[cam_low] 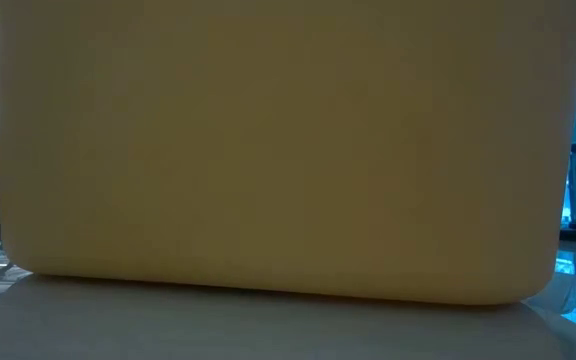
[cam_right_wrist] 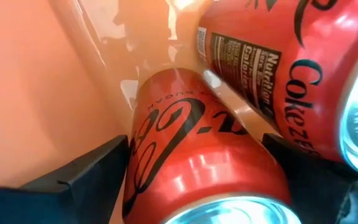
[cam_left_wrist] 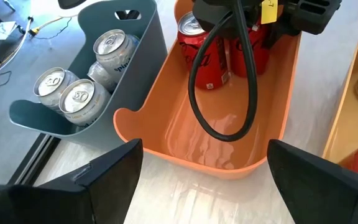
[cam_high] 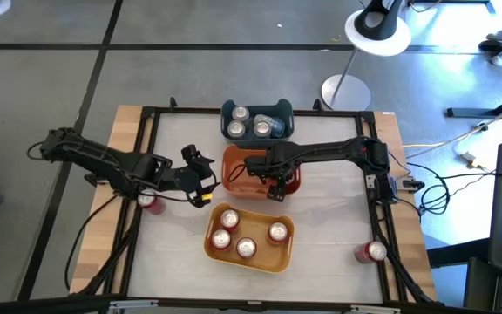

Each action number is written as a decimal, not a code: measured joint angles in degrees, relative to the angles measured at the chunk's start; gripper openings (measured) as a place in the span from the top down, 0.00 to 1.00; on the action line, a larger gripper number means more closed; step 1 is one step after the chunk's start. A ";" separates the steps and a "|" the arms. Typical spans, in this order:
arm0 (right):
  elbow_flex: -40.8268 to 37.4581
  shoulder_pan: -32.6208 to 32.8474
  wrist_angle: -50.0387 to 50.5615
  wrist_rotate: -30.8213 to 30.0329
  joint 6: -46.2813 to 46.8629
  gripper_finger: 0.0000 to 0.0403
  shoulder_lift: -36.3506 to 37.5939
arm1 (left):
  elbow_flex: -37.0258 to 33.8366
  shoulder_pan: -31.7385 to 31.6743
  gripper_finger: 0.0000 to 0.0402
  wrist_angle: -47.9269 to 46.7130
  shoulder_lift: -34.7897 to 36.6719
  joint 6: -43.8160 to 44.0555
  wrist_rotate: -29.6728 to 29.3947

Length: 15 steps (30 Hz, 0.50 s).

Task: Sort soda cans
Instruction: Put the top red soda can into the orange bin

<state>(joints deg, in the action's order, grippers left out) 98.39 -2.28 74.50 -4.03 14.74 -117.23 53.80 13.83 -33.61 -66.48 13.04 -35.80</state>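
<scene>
Two red soda cans stand in the orange bin [cam_high: 234,166]. My right gripper [cam_high: 274,181] reaches down into that bin and is shut on one red can [cam_right_wrist: 191,162], next to the other red can [cam_right_wrist: 272,68]. My left gripper [cam_left_wrist: 204,180] hovers open over the table just left of the orange bin, holding nothing. Silver cans [cam_left_wrist: 79,93] sit in the teal bin [cam_high: 257,120]. Several red cans [cam_high: 247,235] stand in the yellow bin [cam_high: 286,257]. One loose red can [cam_high: 151,201] lies under my left arm, and another [cam_high: 372,252] lies near the table's right edge. My right gripper pinches the red can's body [cam_right_wrist: 166,143] just below its top rim, one finger [cam_right_wrist: 86,171] on each side, coming from above. The can stands upright in the orange bin, close against the neighbouring red can. Its base does not show in the right wrist view.
The yellow bin's wall [cam_low: 288,150] fills the low view. A black frame [cam_high: 146,157] runs round the table top. Bare table lies to the left of the yellow bin and to its right, between the bin and the loose can.
</scene>
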 joint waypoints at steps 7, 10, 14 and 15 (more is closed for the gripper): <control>1.14 0.03 2.84 0.15 -0.02 0.10 -0.04 | 0.00 -0.01 0.17 0.00 0.00 0.00 0.00; 3.17 0.07 5.20 0.20 -0.02 0.10 -0.04 | 0.01 0.01 0.17 0.00 0.00 0.37 0.01; 6.86 0.07 8.38 0.20 -0.02 0.10 -0.04 | 0.00 -0.01 0.17 -0.02 0.00 0.61 0.01; 7.89 0.07 9.19 0.20 -0.02 0.10 -0.04 | 0.00 0.00 0.17 -0.02 0.00 0.67 0.01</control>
<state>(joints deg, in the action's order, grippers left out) 106.28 -2.22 83.69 -3.84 14.72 -117.27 53.80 13.83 -33.63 -66.48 13.71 -35.79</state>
